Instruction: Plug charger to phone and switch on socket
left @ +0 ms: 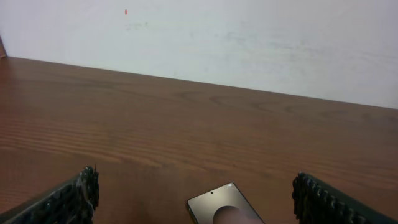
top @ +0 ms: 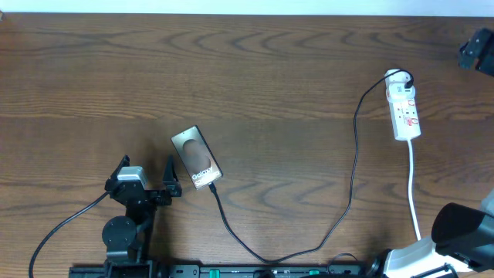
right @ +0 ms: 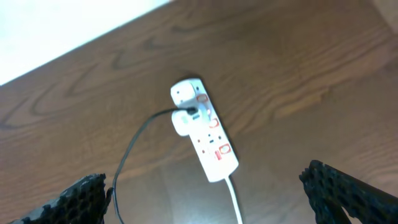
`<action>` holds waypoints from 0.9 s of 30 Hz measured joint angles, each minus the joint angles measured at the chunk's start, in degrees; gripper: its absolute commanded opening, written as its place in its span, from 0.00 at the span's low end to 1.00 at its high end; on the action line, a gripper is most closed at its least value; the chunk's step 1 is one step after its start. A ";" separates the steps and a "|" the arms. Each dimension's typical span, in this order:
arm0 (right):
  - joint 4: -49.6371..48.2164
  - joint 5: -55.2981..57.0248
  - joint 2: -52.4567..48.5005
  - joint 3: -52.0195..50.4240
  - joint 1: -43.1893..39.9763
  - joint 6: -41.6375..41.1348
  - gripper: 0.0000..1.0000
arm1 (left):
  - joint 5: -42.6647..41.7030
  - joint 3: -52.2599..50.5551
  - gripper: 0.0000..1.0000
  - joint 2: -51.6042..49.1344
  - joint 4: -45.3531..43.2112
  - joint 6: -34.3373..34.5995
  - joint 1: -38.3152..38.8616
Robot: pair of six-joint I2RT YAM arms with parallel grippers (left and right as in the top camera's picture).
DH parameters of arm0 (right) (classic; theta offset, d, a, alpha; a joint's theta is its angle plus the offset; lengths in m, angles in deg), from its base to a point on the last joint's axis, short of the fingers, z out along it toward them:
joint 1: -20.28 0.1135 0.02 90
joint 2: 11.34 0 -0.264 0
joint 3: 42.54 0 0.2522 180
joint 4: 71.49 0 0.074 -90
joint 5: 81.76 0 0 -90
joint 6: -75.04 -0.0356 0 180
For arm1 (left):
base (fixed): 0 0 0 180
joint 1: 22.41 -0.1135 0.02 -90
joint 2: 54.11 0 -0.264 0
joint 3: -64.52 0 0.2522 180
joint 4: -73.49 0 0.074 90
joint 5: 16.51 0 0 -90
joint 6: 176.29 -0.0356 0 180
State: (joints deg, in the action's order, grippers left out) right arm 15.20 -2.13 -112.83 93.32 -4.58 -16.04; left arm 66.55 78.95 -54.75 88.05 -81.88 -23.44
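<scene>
The phone (top: 196,158) lies face up on the wooden table, and its top end shows in the left wrist view (left: 224,208). The charger (top: 351,177), a thin black cable, runs from the phone's lower edge in a loop to the socket (top: 405,108), a white power strip with red markings. Its white plug sits in the strip (right: 191,112). Whether the tip is seated in the phone I cannot tell. My left gripper (top: 147,168) stands open just left of the phone, jaws wide (left: 196,180). My right gripper (right: 205,183) hangs open above the socket (right: 205,134).
The strip's white cord (top: 413,185) runs toward the front edge by the right arm base (top: 459,224). My right gripper's fingers show at the back right corner. A pale wall (left: 249,43) borders the table's far edge. A black robot cable (top: 62,224) trails at front left.
</scene>
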 measured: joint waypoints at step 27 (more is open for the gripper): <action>-55.78 -0.07 38.21 -66.18 13.77 -1.75 0.99 | 0.02 0.09 0.97 0.00 0.07 0.00 0.00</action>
State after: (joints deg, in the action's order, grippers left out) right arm -40.58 -2.19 -74.63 27.14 9.19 -17.79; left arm 66.57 79.03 -54.75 88.11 -81.88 -23.44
